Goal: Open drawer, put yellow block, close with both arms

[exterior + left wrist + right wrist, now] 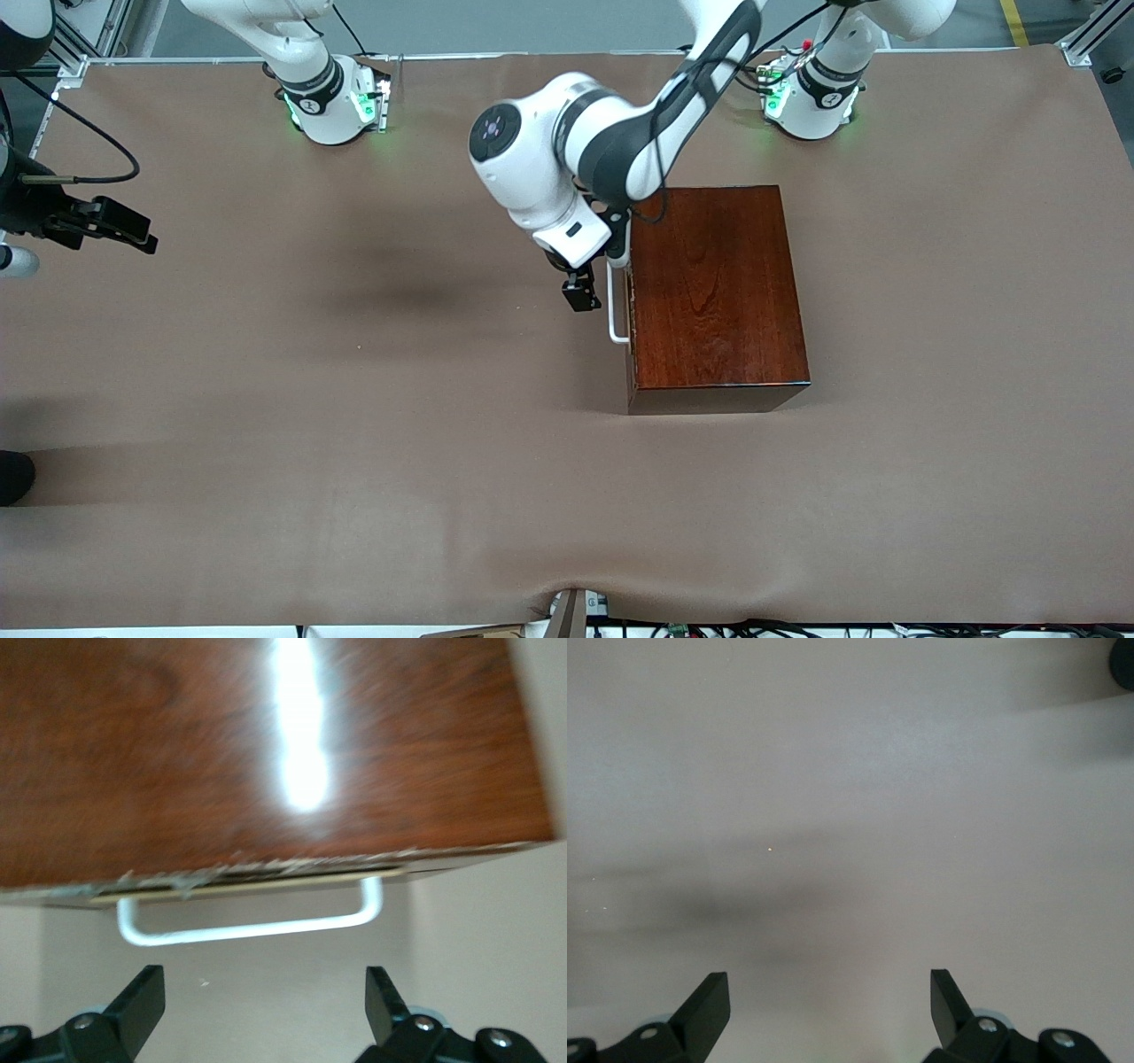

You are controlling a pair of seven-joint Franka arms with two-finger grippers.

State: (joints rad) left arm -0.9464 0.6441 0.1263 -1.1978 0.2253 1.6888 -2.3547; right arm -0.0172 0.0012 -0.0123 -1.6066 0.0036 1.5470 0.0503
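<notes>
The yellow block does not show in any of my views, so I cannot say where it is. The drawer [630,306] I see only as a thin edge: it sits nearly flush in the glossy dark mahogany box [716,283], with a narrow pale strip [257,888] of its tray showing in the left wrist view below a chipped, ragged lip of the box. Its white U-shaped handle [616,306] sticks out from the box's face at about nine o'clock of the box in the front view, toward the right arm's end of the table [354,443]. The left gripper [592,279] hangs just beside that handle, its wrist partly covering the handle's upper end in the front view; in the left wrist view its fingers [140,999] stand spread wide, apart from the handle [252,926], pinching nothing. The right gripper [124,232] waits at the front view's nine o'clock edge, its arm mostly cut off there; its fingers [709,1005] are spread too, over bare brown table with only soft shadow beneath. A strong light glare streaks the box's top.
</notes>
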